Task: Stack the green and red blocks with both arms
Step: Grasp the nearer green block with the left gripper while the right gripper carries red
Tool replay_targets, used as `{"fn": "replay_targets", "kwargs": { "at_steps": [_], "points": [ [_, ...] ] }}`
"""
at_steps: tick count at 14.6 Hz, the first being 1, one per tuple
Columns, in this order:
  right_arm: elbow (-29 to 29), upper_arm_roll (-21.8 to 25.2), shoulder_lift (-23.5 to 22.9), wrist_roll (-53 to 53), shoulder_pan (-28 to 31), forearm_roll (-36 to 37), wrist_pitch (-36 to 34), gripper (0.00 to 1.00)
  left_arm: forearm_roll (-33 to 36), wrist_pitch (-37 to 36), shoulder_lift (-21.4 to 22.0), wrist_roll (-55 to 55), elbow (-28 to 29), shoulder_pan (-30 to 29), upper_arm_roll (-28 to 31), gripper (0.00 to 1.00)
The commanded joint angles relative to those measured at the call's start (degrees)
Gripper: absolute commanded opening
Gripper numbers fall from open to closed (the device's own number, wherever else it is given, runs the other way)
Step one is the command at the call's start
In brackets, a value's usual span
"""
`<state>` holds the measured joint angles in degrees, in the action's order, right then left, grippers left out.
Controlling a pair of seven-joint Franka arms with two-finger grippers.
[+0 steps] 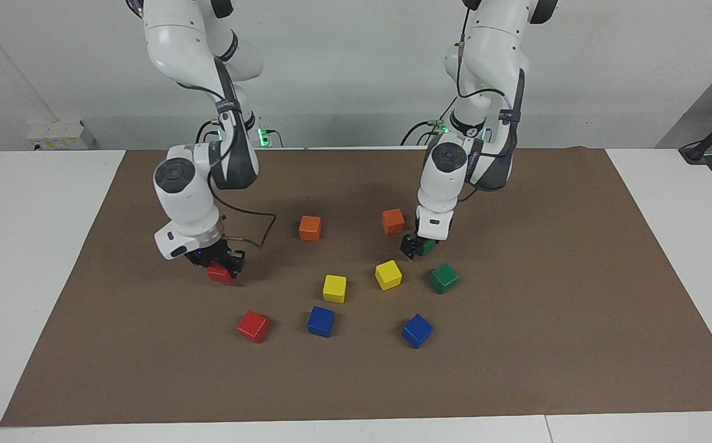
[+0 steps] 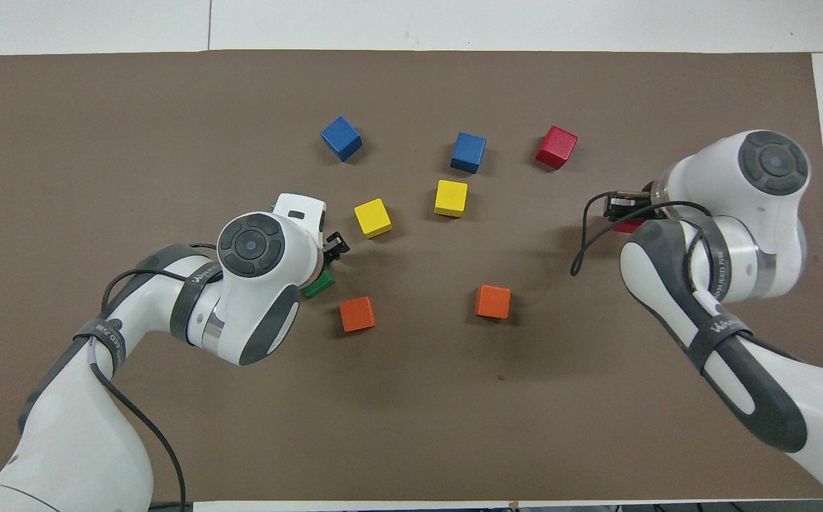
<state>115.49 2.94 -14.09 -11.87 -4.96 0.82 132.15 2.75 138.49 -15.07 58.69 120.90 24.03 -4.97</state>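
Observation:
My right gripper [image 1: 221, 266] is a little above the brown mat, shut on a red block [image 1: 220, 274] toward the right arm's end of the table; a sliver of this block shows in the overhead view [image 2: 628, 226]. The second red block [image 1: 253, 325] [image 2: 556, 147] sits free, farther from the robots. My left gripper [image 1: 416, 247] is low over the mat, open around a green block [image 1: 427, 247] [image 2: 319, 284], beside an orange cube. The second green block [image 1: 443, 277] sits free just farther out; in the overhead view the left hand mostly hides it.
Two orange cubes [image 1: 310, 227] [image 1: 393, 221] lie nearest the robots. Two yellow cubes [image 1: 334, 288] [image 1: 388, 274] lie mid-mat. Two blue cubes [image 1: 321, 321] [image 1: 417, 330] lie farthest out. All rest on a brown mat [image 1: 546, 344] over a white table.

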Motion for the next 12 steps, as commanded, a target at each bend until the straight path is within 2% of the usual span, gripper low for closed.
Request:
{"fn": "replay_targets", "kwargs": {
  "at_steps": [1, 3, 4, 5, 7, 9, 12],
  "points": [
    [5.26, -0.57, 2.66, 8.95, 4.77, -1.08, 3.27, 0.00, 1.30, -1.19, 0.83, 1.43, 1.44, 2.07, 1.02, 0.00],
    [7.37, -0.57, 2.76, 11.95, 6.80, -1.08, 6.62, 0.00, 2.95, -3.56, 1.01, 0.03, 0.31, 1.20, 1.19, 0.00],
    [7.47, -0.65, 2.15, 12.83, 7.68, -1.08, 7.67, 0.00, 5.23, -7.58, 1.27, -3.20, -2.40, -0.37, 1.45, 0.00],
    [7.47, -0.65, 1.18, 13.80, 8.47, -1.08, 8.56, 0.00, 5.86, -11.79, 1.36, -10.10, -4.43, -3.69, 1.46, 0.00],
    [7.38, -0.65, -0.05, 14.16, 8.74, -1.08, 10.05, 0.00, 5.78, -15.17, 1.80, -28.72, -7.25, -11.24, 1.46, 0.00],
    [7.29, -0.65, -1.63, 14.16, 9.00, -1.08, 11.89, 0.00, 5.78, -13.87, 1.19, -39.39, -9.01, -17.50, 1.46, 0.00],
    [7.03, -0.65, -2.78, 14.07, 9.27, -1.08, 13.49, 0.00, 5.69, -7.55, -1.00, -52.85, -9.19, -24.54, 1.37, 0.00]
  ]
}}
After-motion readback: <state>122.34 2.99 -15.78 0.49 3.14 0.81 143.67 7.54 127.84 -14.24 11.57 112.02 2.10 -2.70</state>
